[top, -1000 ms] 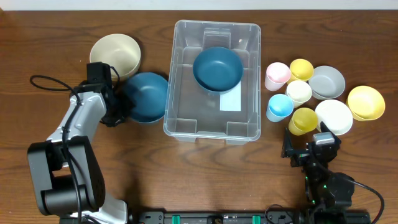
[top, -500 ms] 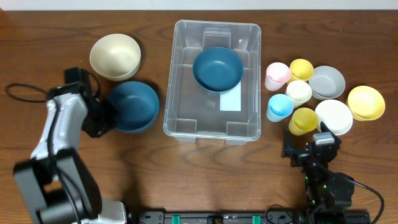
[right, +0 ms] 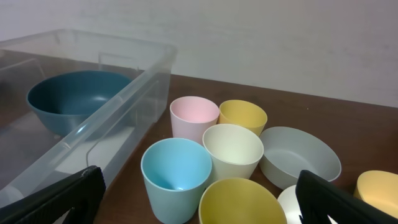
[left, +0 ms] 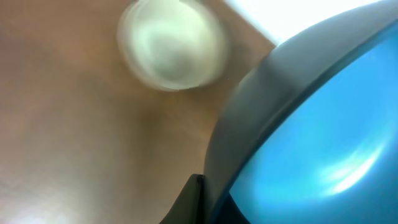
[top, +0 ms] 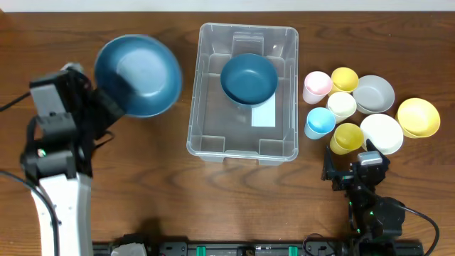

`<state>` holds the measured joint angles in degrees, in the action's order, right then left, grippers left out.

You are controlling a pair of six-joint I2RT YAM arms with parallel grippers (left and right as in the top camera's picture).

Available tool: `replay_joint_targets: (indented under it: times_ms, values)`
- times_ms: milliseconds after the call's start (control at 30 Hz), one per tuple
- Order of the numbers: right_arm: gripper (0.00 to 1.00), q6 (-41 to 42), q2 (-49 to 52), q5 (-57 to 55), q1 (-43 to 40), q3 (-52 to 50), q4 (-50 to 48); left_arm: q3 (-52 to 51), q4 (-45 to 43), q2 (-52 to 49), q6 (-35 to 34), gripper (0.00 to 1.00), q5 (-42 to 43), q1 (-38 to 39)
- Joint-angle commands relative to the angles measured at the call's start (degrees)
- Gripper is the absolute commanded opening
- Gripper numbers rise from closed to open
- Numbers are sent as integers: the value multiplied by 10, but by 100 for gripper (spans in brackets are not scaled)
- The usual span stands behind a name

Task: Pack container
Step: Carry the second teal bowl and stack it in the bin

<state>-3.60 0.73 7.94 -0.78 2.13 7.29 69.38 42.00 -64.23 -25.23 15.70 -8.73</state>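
The left end effector (top: 105, 108) is clamped on the rim of a round dark blue plastic bowl (top: 138, 65) and holds it high over the wooden surface (top: 142, 185). I judge this height is for passing over the wall of the large clear plastic rectangular container (top: 206, 128), which stands in the middle. A second dark blue bowl (top: 249, 78) sits at its far end, probably so that the raised one can nest inside. The right end effector (top: 346, 173) waits with fingers apart beside the coloured cups (top: 341, 104).

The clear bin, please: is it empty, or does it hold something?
Not empty: the bin holds one dark blue bowl, upright at its far end.
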Motion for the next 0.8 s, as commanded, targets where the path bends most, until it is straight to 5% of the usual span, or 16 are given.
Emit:
replay_joint_targets:
  times_ms: [0,333,767]
  values:
    - [99,-3,-2,0,5,0,2,13,-38,13,5,6,42,71]
    - [99,-3,-2,0,5,0,2,36,-198,-110,0,6,20,259]
    - [99,-3,-2,0,5,0,2,264,-64,-348,56,6,-149,325]
